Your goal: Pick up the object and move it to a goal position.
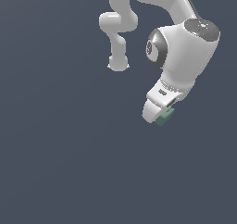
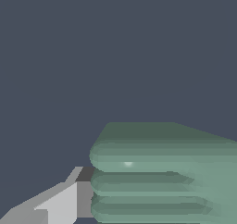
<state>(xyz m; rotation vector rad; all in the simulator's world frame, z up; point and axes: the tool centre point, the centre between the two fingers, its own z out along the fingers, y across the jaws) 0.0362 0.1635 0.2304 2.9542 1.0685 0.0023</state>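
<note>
Gripper (image 1: pixel 160 115) hangs from the white arm (image 1: pixel 185 47) over a plain dark blue-grey ground, and I see the green block (image 1: pixel 164 116) at its tip, partly covered by the white fingers, so I read it as clamped on the block. From my wrist view the block (image 2: pixel 162 177) fills the near field, its ridged, grooved face toward the camera, with one grey finger (image 2: pixel 60 202) just beside it.
</note>
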